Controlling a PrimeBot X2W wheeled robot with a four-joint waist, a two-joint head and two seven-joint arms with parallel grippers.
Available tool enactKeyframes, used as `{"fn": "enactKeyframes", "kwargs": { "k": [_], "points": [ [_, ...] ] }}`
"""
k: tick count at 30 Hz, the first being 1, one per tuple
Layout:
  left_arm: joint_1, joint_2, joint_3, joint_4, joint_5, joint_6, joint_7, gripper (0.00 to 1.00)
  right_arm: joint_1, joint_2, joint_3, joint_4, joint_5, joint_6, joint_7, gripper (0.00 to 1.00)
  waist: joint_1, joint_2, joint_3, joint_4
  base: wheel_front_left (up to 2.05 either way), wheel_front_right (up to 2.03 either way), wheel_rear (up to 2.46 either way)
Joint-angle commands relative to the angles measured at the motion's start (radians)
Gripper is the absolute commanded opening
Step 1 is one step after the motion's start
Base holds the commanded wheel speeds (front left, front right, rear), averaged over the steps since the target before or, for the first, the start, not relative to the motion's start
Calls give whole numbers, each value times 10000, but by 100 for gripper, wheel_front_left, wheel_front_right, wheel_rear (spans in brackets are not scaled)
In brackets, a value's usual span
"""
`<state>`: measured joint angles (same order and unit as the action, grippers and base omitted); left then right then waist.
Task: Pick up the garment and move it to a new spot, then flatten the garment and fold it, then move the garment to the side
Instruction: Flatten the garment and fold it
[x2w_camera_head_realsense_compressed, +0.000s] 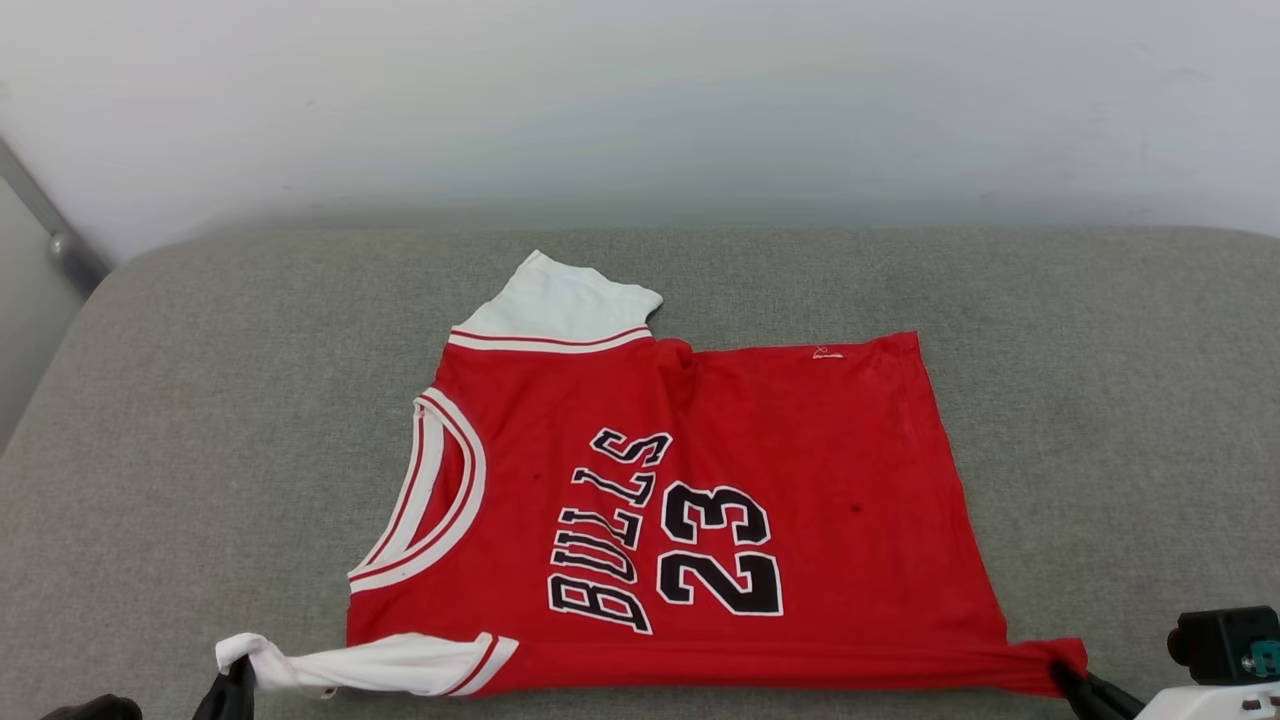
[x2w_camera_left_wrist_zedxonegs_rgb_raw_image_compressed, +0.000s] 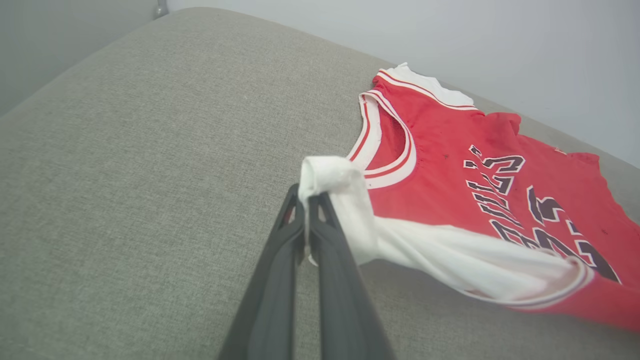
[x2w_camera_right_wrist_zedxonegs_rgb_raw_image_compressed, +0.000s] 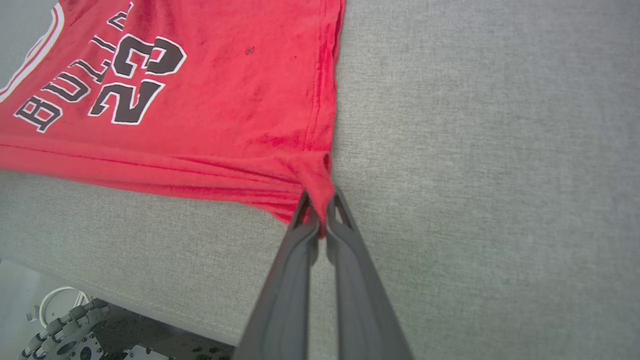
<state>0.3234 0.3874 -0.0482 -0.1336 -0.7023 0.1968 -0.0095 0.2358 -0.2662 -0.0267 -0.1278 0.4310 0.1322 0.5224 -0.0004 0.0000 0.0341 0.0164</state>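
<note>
**Garment** (x2w_camera_head_realsense_compressed: 720, 450), one: red jersey shirt, front up, lying flat in the middle of the grey fabric surface (x2w_camera_head_realsense_compressed: 1100, 400), collar toward the robot's left, near edge pulled taut.
**White sleeves**, two: far sleeve (x2w_camera_head_realsense_compressed: 555, 305) lies flat; near sleeve (x2w_camera_head_realsense_compressed: 380, 662) is stretched out.
**Lettering**: one word, one number.
**Hands**, two:
- Left hand (x2w_camera_left_wrist_zedxonegs_rgb_raw_image_compressed: 306, 200) is clamped on the near sleeve's end.
- Right hand (x2w_camera_right_wrist_zedxonegs_rgb_raw_image_compressed: 322, 212) is clamped on the near hem corner.
</note>
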Motion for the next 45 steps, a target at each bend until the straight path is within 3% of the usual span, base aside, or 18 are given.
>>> {"fn": "enactKeyframes", "kwargs": {
  "k": [1, 10, 25, 26, 27, 28, 29, 30, 36, 45],
  "points": [
    [-100, 186, 39, -97, -9, 98, 176, 0, 32, 144, -275, -160, -157, -28, 254, 0, 4, 0, 81, -57, 0, 0, 0],
    [-2005, 604, -602, 494, -253, -471, 1466, 0, -1704, 409, 70, 540, -364, -24, 1242, 0, 4, 0, 1091, -75, 0, 0, 0],
    [-4970, 586, -1229, 2396, -335, -1444, 1881, 0, -4753, 114, 1280, 2468, -459, -21, 562, 0, 4, 0, 2570, -169, 0, 0, 0],
    [-5155, 428, -1316, 2776, -472, -1600, 1866, 16, -4858, 213, 1301, 2906, -500, -21, 363, 19, 4, 0, 2654, -178, 0, 0, 0],
    [-5253, 365, -1354, 2980, -518, -1663, 1879, 33, -4903, 263, 1327, 3127, -506, -21, 267, 26, 4, 0, 2676, -177, 0, 0, 0],
    [-5361, 327, -1395, 3162, -560, -1729, 1873, 47, -4899, 307, 1370, 3371, -476, -22, 229, 42, 4, 0, 2695, -178, 0, 0, 0],
    [-5443, 255, -1411, 3354, -630, -1803, 1845, 85, -4898, 345, 1407, 3590, -413, -22, 188, 56, 4, 0, 2705, -180, 0, 0, 0],
    [-5497, 197, -1438, 3514, -649, -1865, 1812, 100, -4914, 345, 1416, 3743, -454, -24, 75, 100, 4, 0, 2706, -185, 0, 0, 0],
    [-5678, 31, -1390, 4433, -864, -2132, 1556, 100, -4581, 366, 1436, 4173, -169, -27, -647, 100, 4, 0, 2307, -197, 0, 0, 0],
    [-5728, 291, -1166, 4974, -1050, -2162, 1542, 100, -3581, 538, 908, 3005, -407, -18, -2766, 100, 4, 0, 1015, -247, 0, 0, 0]
  ]
}}
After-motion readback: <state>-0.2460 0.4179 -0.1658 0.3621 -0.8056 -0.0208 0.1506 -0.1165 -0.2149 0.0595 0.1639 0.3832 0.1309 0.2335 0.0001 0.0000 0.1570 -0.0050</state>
